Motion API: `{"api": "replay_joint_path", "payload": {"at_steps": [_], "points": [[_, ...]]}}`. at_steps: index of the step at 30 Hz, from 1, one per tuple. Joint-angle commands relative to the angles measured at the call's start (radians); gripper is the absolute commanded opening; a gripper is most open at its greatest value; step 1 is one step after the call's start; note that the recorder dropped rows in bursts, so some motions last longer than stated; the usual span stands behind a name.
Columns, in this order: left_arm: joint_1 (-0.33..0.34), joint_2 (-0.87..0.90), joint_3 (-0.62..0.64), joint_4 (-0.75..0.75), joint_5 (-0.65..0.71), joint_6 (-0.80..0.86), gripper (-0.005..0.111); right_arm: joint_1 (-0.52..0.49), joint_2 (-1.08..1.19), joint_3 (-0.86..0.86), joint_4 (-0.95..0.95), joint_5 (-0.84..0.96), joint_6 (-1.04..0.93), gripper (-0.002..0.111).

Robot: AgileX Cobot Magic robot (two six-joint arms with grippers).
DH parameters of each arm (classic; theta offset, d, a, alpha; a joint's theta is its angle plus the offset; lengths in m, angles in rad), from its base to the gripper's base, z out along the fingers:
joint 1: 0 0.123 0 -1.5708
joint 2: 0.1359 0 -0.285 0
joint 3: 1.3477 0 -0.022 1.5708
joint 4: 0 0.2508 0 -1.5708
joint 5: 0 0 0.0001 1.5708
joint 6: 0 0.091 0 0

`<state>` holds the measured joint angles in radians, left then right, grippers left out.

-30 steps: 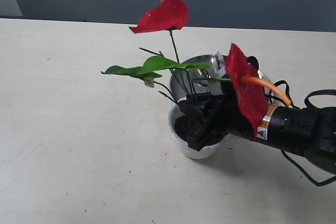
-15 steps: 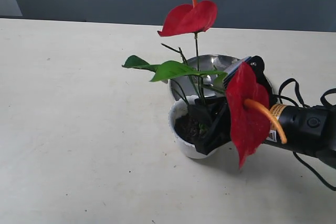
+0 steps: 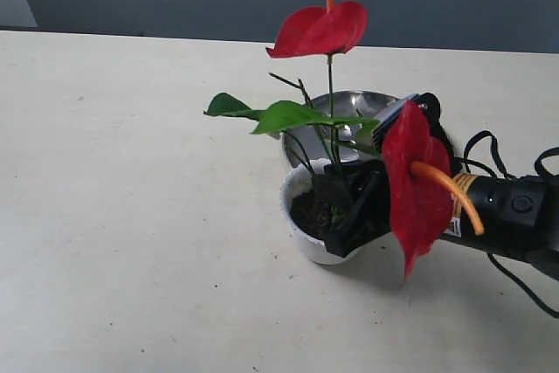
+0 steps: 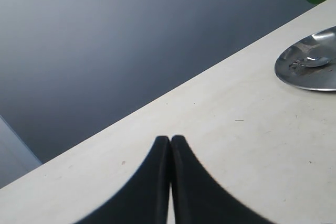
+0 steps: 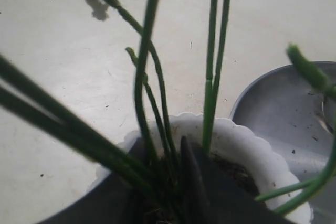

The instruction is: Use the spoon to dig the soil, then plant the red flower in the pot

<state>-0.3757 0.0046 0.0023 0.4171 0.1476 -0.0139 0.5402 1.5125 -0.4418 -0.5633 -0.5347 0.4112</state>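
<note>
Red flower [image 3: 417, 183] stems stand in pot [image 3: 306, 242] soil [image 3: 310, 211], right tool [image 3: 345, 207] clamped on them; left tool [image 4: 170, 145] together, spoon [image 4: 310, 61] on steel plate [image 4: 315, 74].

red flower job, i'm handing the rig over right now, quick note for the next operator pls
Right gripper: down in the pot, shut on the red flower stems, fingertips at the soil.
Left gripper: shut, empty, over bare table, away from the work.
Spoon: lying in the steel plate behind the pot, with soil crumbs beside it.
Done: flower stands upright in the pot.
Left: release the stems, withdraw the right arm, check that the flower stays up.
</note>
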Motion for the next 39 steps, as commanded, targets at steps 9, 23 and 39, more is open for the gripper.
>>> {"api": "replay_joint_path", "payload": {"at_steps": [9,23,39], "points": [[-0.007,-0.005,-0.002,-0.008,-0.009,-0.006,0.001,-0.003,-0.004,0.008,-0.014,0.049,0.023,0.047],[-0.007,-0.005,-0.002,-0.008,-0.012,-0.006,0.001,0.009,-0.079,0.008,-0.169,0.145,0.194,0.047],[-0.007,-0.005,-0.002,-0.008,-0.012,-0.006,0.001,0.009,-0.182,0.008,-0.173,0.226,0.236,0.047]]}}
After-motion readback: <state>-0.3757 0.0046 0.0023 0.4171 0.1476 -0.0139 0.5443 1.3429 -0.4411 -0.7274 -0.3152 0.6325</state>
